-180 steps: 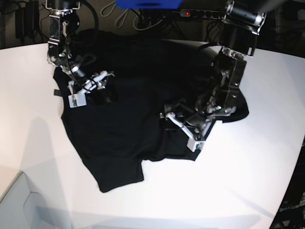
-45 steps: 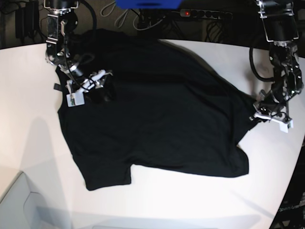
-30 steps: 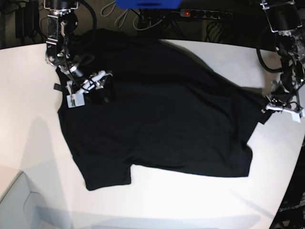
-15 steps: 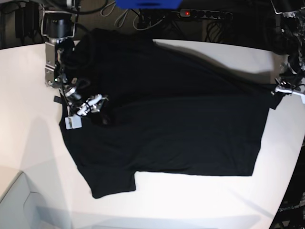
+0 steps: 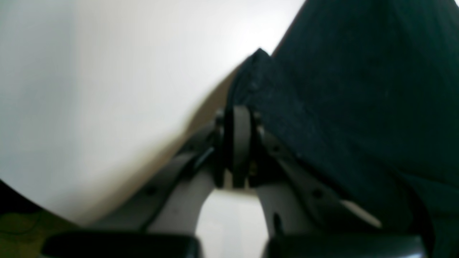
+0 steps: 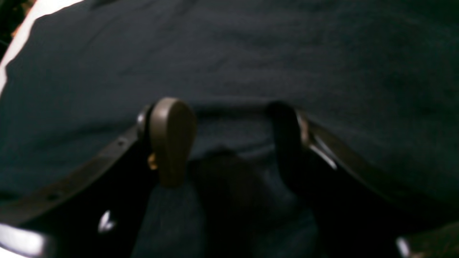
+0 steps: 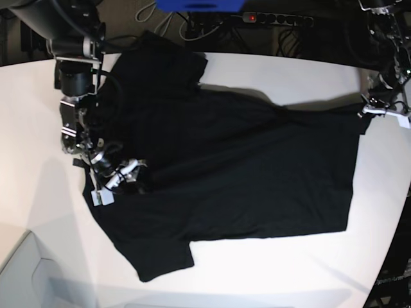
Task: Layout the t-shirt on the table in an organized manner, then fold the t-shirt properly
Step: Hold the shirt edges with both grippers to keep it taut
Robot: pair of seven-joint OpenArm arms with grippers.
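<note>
The black t-shirt (image 7: 244, 167) lies spread over the white table (image 7: 276, 269), one sleeve toward the back and one toward the front. My left gripper (image 7: 380, 114) is at the far right edge, shut on a corner of the t-shirt; in the left wrist view the t-shirt (image 5: 358, 89) is pinched in that gripper (image 5: 238, 118), just above the table (image 5: 89, 79). My right gripper (image 7: 122, 178) rests on the shirt's left side. In the right wrist view the gripper (image 6: 229, 139) is open, its fingers (image 6: 172, 139) wide apart on the t-shirt (image 6: 251, 53), with a low ridge of cloth between them.
A power strip (image 7: 276, 19) with a red light and cables lies behind the table. The table's curved edge (image 7: 393, 224) runs close to the shirt's right side. A pale box (image 7: 26, 276) sits at the front left corner.
The left gripper has drawn its shirt corner further back along the right edge. The right gripper has slid toward the front with the cloth. The shirt has turned and stretched flatter.
</note>
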